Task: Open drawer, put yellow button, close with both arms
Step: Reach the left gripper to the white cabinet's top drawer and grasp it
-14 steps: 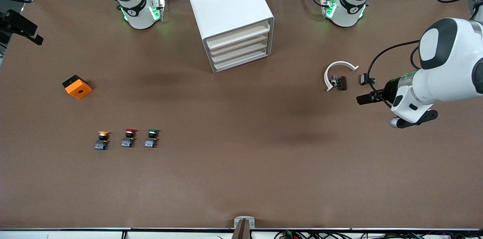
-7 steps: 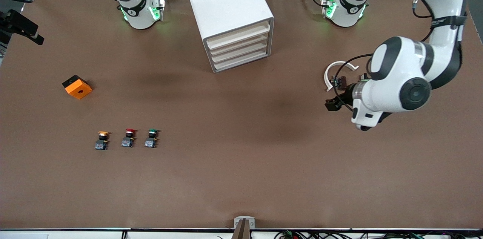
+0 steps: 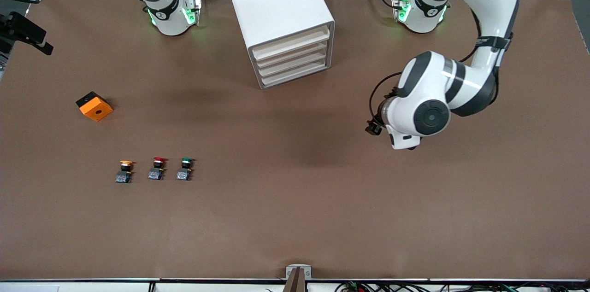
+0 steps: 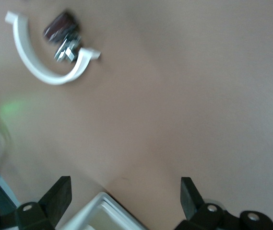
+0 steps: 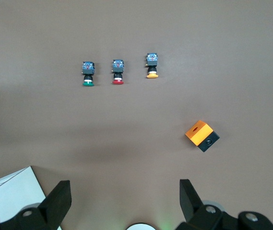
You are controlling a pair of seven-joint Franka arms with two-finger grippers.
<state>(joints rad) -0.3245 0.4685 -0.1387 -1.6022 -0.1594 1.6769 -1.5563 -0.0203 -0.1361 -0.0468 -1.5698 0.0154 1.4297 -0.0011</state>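
The white cabinet (image 3: 276,11) stands at the robots' edge of the table with all its drawers shut; the drawer (image 3: 291,39) is the uppermost one. The yellow button (image 3: 125,170) (image 5: 151,65) stands toward the right arm's end, in a row with a red-capped button (image 3: 157,168) and a green-capped one (image 3: 185,168). My left gripper (image 3: 372,127) (image 4: 124,199) hangs open and empty over bare table, with a corner of the cabinet (image 4: 100,215) between its fingers' line of sight. My right gripper (image 5: 124,199) is open and empty, high above the table, at the left edge of the front view.
An orange and black block (image 3: 94,106) (image 5: 202,136) lies toward the right arm's end, farther from the front camera than the buttons. A white C-shaped ring (image 4: 45,67) with a small dark part (image 4: 62,28) lies on the table, hidden under the left arm in the front view.
The left arm has swung from its end of the table toward the cabinet and now covers the white ring. The right arm and the buttons have not moved.
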